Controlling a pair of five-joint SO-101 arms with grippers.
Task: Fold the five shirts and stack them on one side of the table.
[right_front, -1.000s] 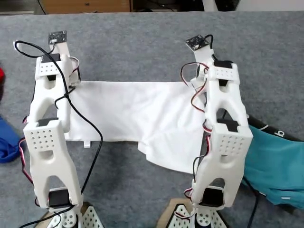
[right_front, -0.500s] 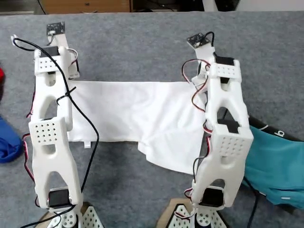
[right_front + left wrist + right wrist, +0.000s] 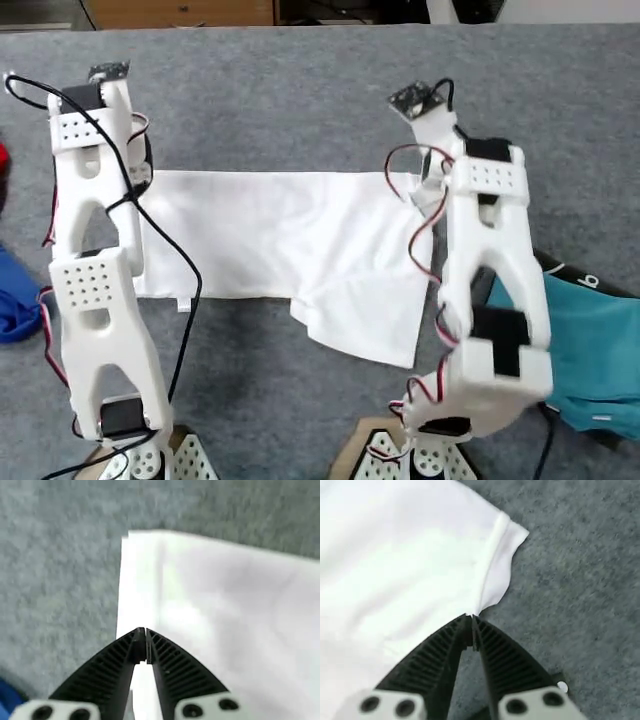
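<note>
The shirt (image 3: pixel 290 240) lies unheld, its far corners just below the left tool (image 3: pixel 141 647) and right tool (image 3: pixel 471 625), both clenched. Arms are stretched out along its sides.

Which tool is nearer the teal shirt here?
Right. The right tool sits at the white shirt's edge on the side where the teal shirt lies; the left tool sits at the white shirt's opposite edge, farther off.

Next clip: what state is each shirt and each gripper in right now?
white shirt: flat on the table, partly folded
left gripper: shut and empty above the white shirt's edge
right gripper: shut and empty above the white shirt's corner
teal shirt: folded
blue shirt: crumpled, unfolded
</note>
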